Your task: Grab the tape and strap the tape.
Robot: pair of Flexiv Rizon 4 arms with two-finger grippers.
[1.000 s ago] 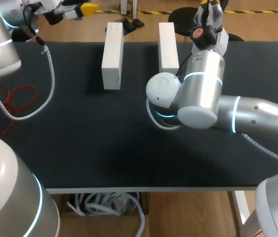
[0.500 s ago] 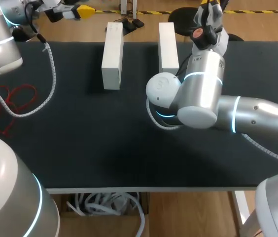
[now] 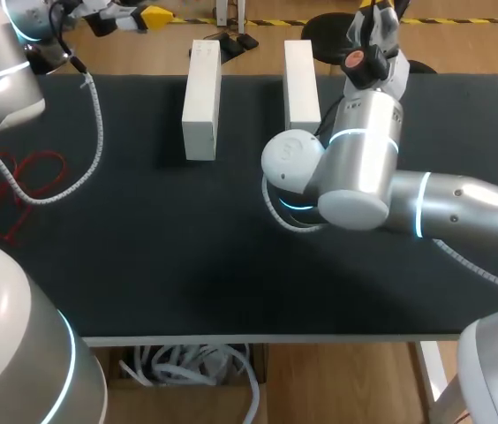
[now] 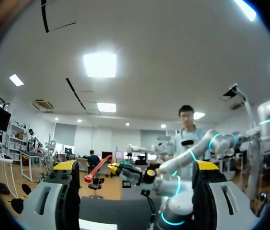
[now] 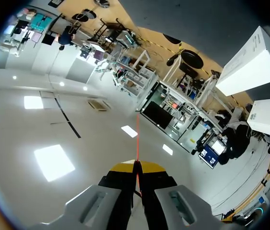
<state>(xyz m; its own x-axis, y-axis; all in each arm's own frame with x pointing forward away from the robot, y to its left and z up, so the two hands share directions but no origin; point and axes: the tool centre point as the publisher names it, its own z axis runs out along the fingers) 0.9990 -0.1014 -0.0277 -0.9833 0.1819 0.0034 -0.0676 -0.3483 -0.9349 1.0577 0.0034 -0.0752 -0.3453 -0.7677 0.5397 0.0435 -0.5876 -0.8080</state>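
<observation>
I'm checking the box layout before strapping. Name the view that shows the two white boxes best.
The head view: both white boxes show almost whole, side by side, at the table's far edge. The right wrist view catches only part of each; the left wrist view shows barely a white sliver.

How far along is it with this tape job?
Grabbing looks done: the right claw is shut on a thin red tape strip. The left claw is open and empty, raised beyond the black table's far corner. Loose red loops lie at the table's left edge. Strapping remains: nothing looks bound yet, and the two white rectangular boxes carry no tape.
</observation>
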